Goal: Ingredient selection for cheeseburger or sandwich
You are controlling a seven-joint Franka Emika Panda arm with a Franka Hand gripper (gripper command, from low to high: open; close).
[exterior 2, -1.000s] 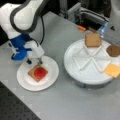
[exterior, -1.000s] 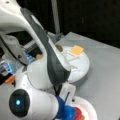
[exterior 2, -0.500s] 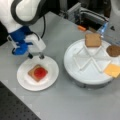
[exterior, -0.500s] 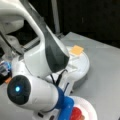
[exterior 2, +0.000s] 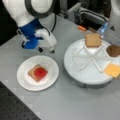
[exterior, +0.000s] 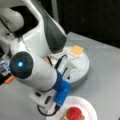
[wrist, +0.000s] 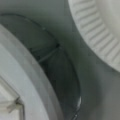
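Nearest us in a front view sits the white ribbed paper plate [exterior 2: 23, 80], and at its centre a brown toast square [exterior 2: 32, 72] carries a red round piece [exterior 2: 40, 72] — the sandwich as it stands, two layers showing, no green visible from here. Being centred, it has a bare ring of plate all round, a sensible margin for stacking. Just past the plate's rim, at about twelve o'clock from it, hangs the gripper [exterior 2: 45, 50]: white fingers pointing down over bare grey table [exterior 2: 60, 105], apart from the plate and touching nothing. It holds no piece; how wide the jaws stand I cannot tell. The wrist view agrees on position — plate rim [wrist: 97, 32] at two o'clock, the round tray's wall [wrist: 27, 75] at eight, a strip of table between. So the lane is narrow, plate on one side, tray on the other. Farther back, at three o'clock from the gripper, the white round divided tray [exterior 2: 72, 72] keeps the remaining ingredients one per wedge, raised ribs holding them apart: a second brown toast square [exterior 2: 93, 40] at its twelve o'clock, a dark brown patty disc [exterior 2: 113, 50] at two, a yellow-orange cheese square [exterior 2: 113, 70] at four, right on the tray's edge. The near wedges lie bare.
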